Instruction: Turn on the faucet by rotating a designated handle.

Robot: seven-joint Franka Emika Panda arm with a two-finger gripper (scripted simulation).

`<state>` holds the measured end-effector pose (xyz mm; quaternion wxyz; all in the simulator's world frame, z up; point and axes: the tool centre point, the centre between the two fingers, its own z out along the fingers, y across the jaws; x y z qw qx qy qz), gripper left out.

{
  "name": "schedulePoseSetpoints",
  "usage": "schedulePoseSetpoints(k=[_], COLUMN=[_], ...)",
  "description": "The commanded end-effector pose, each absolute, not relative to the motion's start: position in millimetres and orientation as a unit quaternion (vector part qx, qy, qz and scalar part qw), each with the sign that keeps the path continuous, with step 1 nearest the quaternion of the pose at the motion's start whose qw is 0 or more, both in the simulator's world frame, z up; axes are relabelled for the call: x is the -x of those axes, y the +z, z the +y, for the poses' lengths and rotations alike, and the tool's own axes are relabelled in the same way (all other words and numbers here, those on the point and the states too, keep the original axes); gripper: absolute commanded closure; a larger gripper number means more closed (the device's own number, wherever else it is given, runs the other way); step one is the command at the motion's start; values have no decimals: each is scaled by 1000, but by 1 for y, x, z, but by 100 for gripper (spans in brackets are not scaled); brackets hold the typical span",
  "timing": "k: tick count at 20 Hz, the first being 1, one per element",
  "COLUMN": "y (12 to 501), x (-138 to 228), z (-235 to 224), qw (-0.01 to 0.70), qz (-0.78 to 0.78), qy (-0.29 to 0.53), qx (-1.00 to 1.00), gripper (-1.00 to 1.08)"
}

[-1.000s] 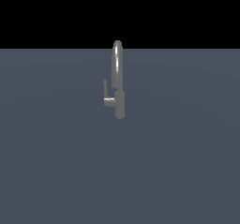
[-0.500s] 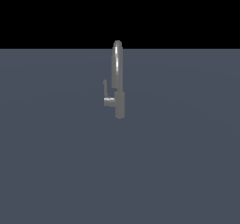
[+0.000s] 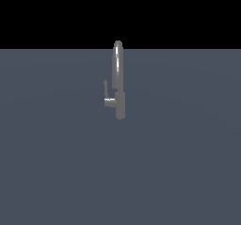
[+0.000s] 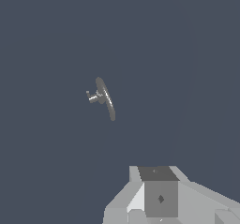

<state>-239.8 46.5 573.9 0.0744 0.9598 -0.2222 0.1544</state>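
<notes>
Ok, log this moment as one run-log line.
phase: approach | small grey metal faucet: upright, untouched | thin grey lever handle: on exterior view's left of base, untouched | claw: fingertips at bottom of wrist view, high above faucet

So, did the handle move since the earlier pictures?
No. The handle sits at the same spot beside the faucet, on the exterior view's left of its base.
</notes>
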Motion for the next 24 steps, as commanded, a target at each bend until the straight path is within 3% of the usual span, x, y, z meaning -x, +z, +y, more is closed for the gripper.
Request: schedulePoseSetpoints(k=[1,13,24], y=[583,593,546], x=[234,188,115], z=[59,122,166], qw=[85,140,188], qz=[-251,-364,-445], qy=[178,266,314], qx=[-948,-882,-818], gripper=[108,108,108])
